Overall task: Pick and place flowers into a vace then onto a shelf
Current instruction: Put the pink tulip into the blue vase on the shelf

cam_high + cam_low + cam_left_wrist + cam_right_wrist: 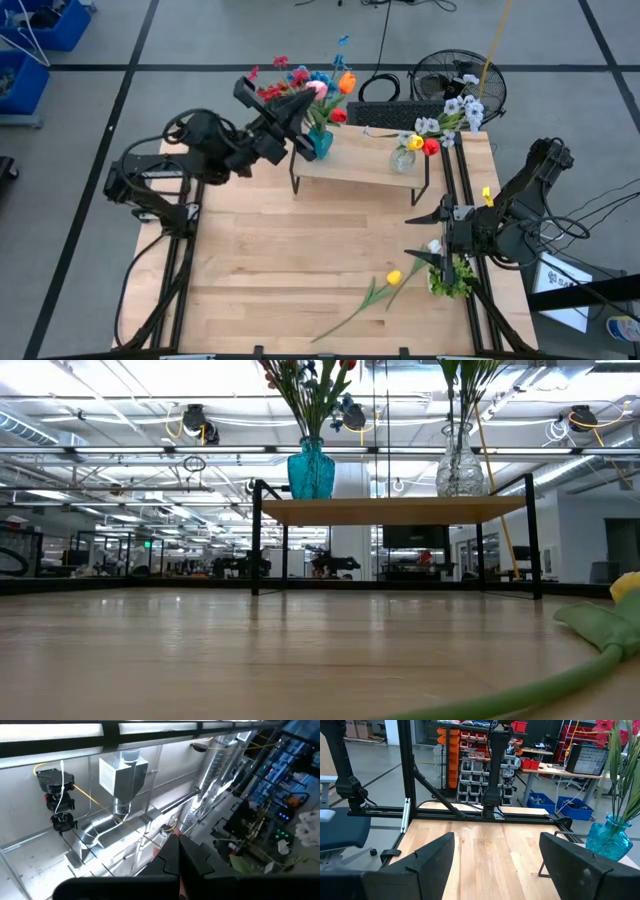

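Observation:
The shelf (350, 168) (390, 510) stands at the table's far side. On it are a blue vase (320, 143) (311, 470) (609, 839) full of red, pink, orange and blue flowers (310, 85), and a clear vase (403, 158) (459, 468) with white, yellow and red flowers (450, 115). My left gripper (298, 125) (179, 852) is shut, high among the blue vase's flowers and tipped toward the ceiling. My right gripper (425, 237) (497, 850) is open above the table's right side. A yellow flower (393, 277) (625, 588) lies flat on the table near it. My left gripper sits among the flower stems above the blue vase, with its fingers (195, 857) closed together. Whether it touches a stem cannot be told: the arm covers the spot in the high view, and the wrist view looks past it at the ceiling.
A bushy green clump (452, 282) and a white blossom (435, 246) lie at the table's right edge, under my right arm. A black fan (445, 72) and cables sit beyond the far edge. The table's middle and left (270, 270) show bare wood.

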{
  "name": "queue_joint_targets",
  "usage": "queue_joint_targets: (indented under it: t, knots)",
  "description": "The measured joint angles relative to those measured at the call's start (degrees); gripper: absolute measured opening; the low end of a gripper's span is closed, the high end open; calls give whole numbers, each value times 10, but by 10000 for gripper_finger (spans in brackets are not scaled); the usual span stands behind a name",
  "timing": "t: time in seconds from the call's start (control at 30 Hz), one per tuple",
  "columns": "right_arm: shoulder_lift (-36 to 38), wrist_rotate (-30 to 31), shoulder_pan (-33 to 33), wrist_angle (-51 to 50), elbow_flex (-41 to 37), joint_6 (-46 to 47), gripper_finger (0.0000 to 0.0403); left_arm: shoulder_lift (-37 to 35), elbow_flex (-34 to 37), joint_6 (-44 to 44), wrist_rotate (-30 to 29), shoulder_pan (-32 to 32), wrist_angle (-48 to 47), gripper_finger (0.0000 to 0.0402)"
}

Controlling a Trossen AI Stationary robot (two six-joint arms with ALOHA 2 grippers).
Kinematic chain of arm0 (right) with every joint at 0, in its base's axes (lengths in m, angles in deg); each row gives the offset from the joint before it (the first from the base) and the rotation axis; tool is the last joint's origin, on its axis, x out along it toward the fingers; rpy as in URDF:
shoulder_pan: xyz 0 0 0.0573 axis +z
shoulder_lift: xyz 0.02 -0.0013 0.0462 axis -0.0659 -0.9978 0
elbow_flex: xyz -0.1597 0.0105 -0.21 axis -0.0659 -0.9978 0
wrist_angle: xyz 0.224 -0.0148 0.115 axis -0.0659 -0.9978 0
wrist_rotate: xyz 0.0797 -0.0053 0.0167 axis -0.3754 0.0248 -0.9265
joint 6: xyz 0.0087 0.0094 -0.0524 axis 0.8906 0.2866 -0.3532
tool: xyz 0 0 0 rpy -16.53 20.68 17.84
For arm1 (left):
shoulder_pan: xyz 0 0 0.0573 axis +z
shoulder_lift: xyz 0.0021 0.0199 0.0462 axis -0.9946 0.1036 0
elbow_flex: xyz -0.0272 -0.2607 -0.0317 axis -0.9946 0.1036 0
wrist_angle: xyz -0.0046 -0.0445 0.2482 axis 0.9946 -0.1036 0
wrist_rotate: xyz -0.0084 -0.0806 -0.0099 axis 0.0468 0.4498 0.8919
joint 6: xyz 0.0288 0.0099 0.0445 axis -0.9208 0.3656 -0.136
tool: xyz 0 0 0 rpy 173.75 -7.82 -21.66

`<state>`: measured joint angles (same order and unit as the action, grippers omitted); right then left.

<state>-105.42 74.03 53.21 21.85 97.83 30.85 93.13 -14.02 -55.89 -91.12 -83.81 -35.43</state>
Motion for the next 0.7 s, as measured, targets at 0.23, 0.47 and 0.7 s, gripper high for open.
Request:
queue_joint_targets:
  t: [0.23, 0.47, 0.7]
  knots:
    - [0, 0, 0, 0, 0, 0, 283, 0, 0, 5, 2, 31, -2, 0]
    - [0, 0, 0, 0, 0, 0, 283, 0, 0, -12, 13, 55, -5, 0]
    - [0, 0, 0, 0, 0, 0, 283, 1, 1, 9, 18, 87, -68, 0]
